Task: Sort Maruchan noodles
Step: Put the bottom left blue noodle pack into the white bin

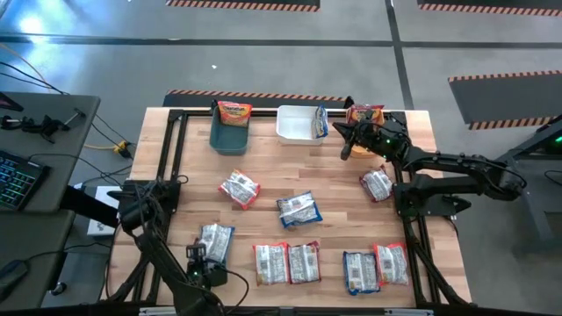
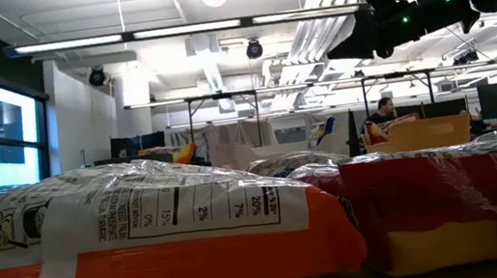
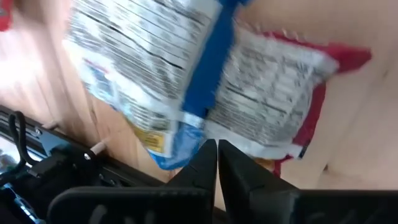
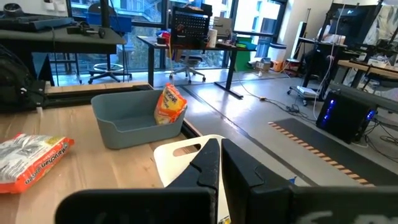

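Near-left on the table (image 1: pixel 334 175), the left gripper (image 1: pixel 204 270) pinches shut at the edge of a blue-striped noodle packet (image 1: pixel 215 241), long axis running near-to-far; opening again comes next. Far right, the right gripper (image 1: pixel 349 140), closed and empty, hovers beside the white bin (image 1: pixel 297 123).

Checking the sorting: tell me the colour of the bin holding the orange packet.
Teal: the teal plastic bin holds the orange ramen packet; clearest in the high view.
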Robot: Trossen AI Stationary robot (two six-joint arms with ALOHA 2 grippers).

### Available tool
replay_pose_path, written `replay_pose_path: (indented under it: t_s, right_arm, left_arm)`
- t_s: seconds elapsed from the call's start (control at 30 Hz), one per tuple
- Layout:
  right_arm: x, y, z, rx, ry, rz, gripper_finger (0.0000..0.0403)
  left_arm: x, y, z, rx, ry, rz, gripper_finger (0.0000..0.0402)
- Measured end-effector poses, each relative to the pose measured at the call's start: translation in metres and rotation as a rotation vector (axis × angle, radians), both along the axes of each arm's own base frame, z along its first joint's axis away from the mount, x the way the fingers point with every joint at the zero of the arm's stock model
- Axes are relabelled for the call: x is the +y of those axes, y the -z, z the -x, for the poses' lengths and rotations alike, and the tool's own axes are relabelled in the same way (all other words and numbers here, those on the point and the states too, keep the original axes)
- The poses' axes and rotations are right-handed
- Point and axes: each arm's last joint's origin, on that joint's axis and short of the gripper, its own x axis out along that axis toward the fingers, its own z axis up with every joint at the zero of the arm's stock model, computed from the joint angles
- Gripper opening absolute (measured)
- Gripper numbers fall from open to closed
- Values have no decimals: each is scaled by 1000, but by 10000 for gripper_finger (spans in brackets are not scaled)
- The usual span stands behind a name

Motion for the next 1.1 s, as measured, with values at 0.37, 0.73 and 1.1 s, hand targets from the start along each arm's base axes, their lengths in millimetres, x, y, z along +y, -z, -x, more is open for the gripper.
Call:
replay_pose_path:
  t_s: [0.37,0.73,1.1]
  right_arm:
    - [9,0,-5,12,-56,22,0]
    - [20,0,-11,14,-106,22,0]
    - [26,0,-13,20,-121,29,0]
  left_arm:
    - [3,-17,4,-83,-92,13,106]
    - [-5,0,37,-119,-90,-85,154]
    - [6,15,41,-122,24,-180,157]
